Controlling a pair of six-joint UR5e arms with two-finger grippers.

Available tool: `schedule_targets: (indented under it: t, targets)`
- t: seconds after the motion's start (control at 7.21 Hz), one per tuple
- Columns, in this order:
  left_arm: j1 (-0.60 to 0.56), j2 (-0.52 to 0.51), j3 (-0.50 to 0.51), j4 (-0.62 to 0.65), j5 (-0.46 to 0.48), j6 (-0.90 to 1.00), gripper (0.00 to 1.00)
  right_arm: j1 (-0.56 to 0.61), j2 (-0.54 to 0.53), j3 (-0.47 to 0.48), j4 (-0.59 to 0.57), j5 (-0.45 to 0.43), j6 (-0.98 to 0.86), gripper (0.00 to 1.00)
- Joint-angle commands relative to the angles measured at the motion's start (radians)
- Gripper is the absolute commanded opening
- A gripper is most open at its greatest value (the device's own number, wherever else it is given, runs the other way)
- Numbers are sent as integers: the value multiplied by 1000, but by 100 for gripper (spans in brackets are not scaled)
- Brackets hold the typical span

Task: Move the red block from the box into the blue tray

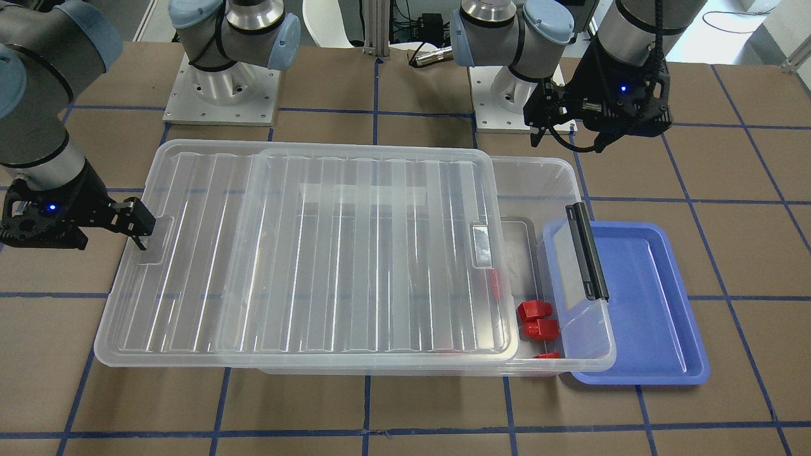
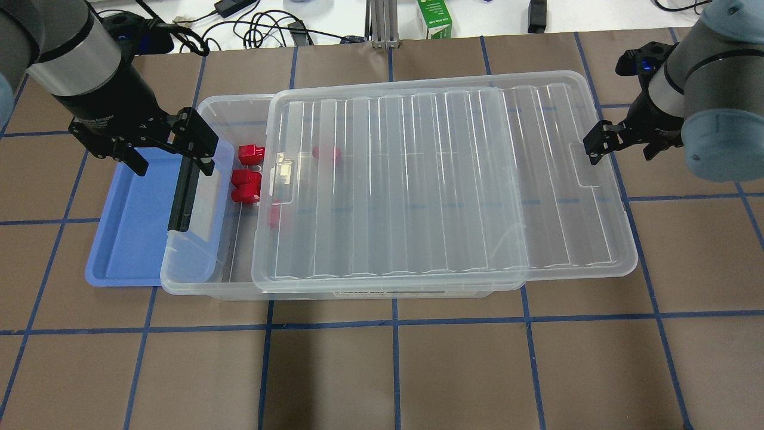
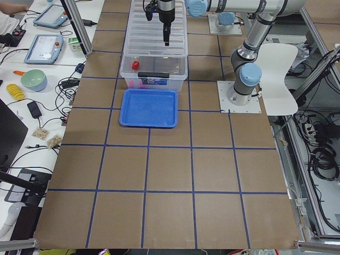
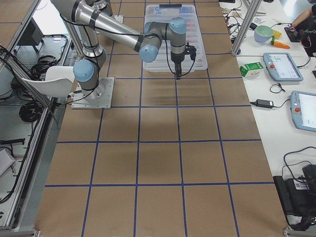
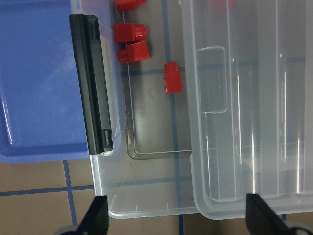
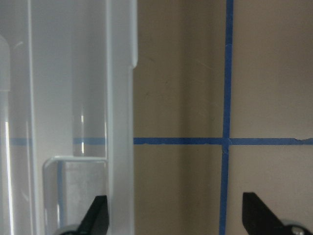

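The box [image 2: 186, 263] is a clear bin whose ribbed lid [image 2: 418, 179] is slid toward my right, leaving its left end uncovered. Several red blocks [image 2: 246, 178] lie in that uncovered end, also in the front view [image 1: 534, 310] and left wrist view [image 5: 172, 77]; more show faintly under the lid [image 2: 326, 153]. The blue tray [image 2: 128, 233] lies empty at the box's left end, partly under the end with the black latch [image 2: 179, 191]. My left gripper [image 2: 173, 156] hangs open and empty above the latch end. My right gripper [image 2: 597, 154] is open and empty at the lid's far right edge.
Brown table with a blue tape grid [image 2: 394, 358]. Both arm bases [image 1: 222, 88] stand on the near side of the box. A green carton [image 2: 434, 18] and cables lie beyond the table's far edge. The left wrist view shows the latch [image 5: 90, 83] between tray [image 5: 39, 73] and blocks.
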Motion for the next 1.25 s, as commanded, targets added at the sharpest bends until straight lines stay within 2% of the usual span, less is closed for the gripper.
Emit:
schedule_targets:
  t: [0.0, 0.42, 0.69, 1.11]
  targets:
    - [10, -6, 1, -13, -11, 1, 100, -59, -1, 0, 1, -1, -67, 96]
    - [10, -51, 12, 2, -15, -22, 100, -131, -2, 0, -1, -9, -144, 98]
    - [2, -109, 4, 77, -8, -53, 100, -168, -2, 0, 1, -9, -179, 98]
    - [-33, -201, 4, 88, -12, -107, 100, -195, -8, 1, 4, -6, -204, 99]
